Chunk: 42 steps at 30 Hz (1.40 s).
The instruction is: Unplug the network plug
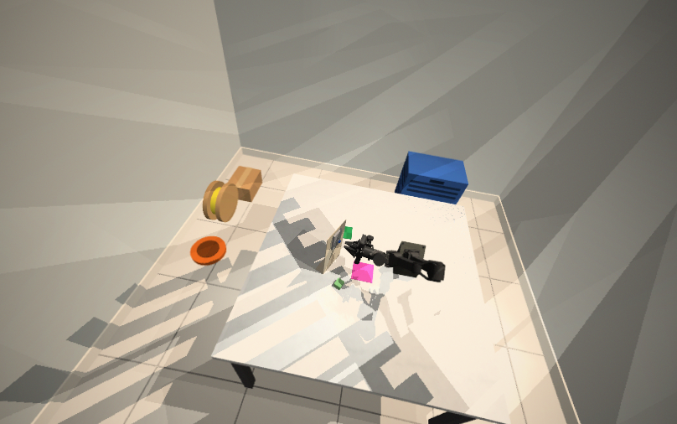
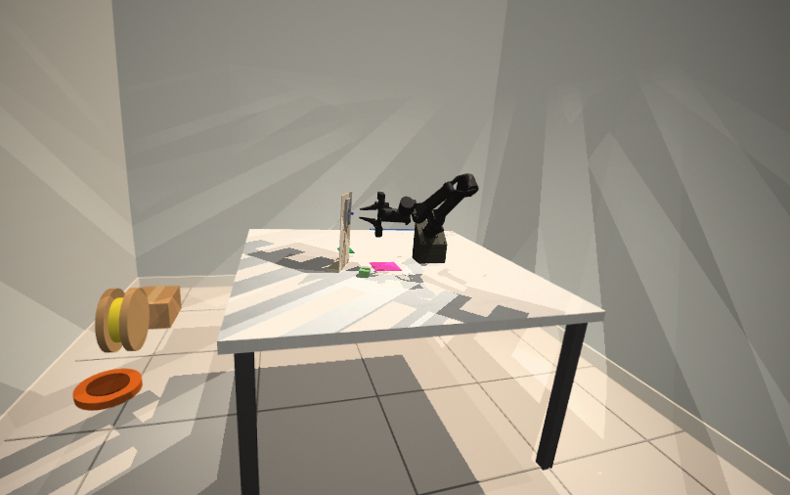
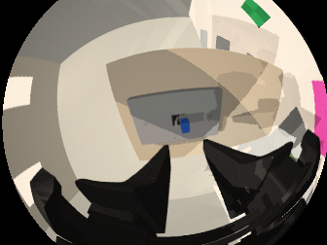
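Observation:
The blue plug (image 1: 339, 242) (image 2: 352, 213) (image 3: 185, 125) sits at the dark socket opening on a grey plate (image 3: 161, 104), which is fixed to the upright tan panel (image 1: 328, 261) (image 2: 343, 250) (image 3: 141, 73). The thin tab is too small to make out. My gripper (image 1: 348, 248) (image 2: 360, 213) (image 3: 186, 146) is partly open and empty. It points at the panel, with its fingertips a short way in front of the plug and not touching it. A flat magenta square (image 1: 362, 272) (image 2: 385, 266) (image 3: 320, 97) lies on the table in front of the panel.
A flat green patch (image 1: 348, 232) (image 2: 347, 250) (image 3: 256, 13) lies near the panel's far end. A small green block (image 1: 338, 283) (image 2: 364, 272) stands near the magenta square. A blue crate (image 1: 434, 172), a cable spool (image 1: 219, 201) and an orange ring (image 1: 195, 255) are beyond the table.

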Motion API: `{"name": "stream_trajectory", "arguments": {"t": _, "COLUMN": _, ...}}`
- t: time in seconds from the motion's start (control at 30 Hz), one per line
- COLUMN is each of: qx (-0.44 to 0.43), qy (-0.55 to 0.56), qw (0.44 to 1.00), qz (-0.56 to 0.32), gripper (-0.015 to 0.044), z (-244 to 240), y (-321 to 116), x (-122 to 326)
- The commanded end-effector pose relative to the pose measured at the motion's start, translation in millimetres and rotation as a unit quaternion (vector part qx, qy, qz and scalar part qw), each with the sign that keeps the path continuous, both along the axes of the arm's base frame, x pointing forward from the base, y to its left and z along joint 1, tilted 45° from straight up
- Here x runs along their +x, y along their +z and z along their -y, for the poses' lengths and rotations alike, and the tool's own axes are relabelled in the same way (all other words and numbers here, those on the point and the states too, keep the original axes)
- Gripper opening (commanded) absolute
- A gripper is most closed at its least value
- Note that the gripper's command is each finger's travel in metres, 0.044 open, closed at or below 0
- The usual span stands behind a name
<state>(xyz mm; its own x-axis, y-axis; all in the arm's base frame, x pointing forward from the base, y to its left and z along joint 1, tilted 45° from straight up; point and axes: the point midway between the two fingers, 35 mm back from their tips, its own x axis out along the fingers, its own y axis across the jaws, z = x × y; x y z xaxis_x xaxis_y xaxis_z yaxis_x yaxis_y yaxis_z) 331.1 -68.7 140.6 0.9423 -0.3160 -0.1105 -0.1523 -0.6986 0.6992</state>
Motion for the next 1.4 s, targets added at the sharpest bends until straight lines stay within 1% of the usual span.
{"name": "stream_trajectory", "arguments": {"t": 0.0, "qx": -0.002, "qy": 0.003, "qw": 1.000, "qz": -0.002, "gripper": 0.0156, "z": 1.0, "y": -1.2, "x": 5.2}}
{"name": "stream_trajectory", "arguments": {"t": 1.2, "qx": -0.003, "qy": 0.003, "qw": 1.000, "qz": -0.001, "gripper": 0.0156, "z": 17.8, "y": -13.8, "x": 31.9}}
{"name": "stream_trajectory", "arguments": {"t": 1.3, "qx": -0.003, "qy": 0.003, "qw": 1.000, "qz": -0.001, "gripper": 0.0077, "z": 17.8, "y": -13.8, "x": 31.9}}
{"name": "stream_trajectory", "arguments": {"t": 1.37, "qx": -0.003, "qy": 0.003, "qw": 1.000, "qz": -0.001, "gripper": 0.0064, "z": 17.8, "y": -13.8, "x": 31.9}}
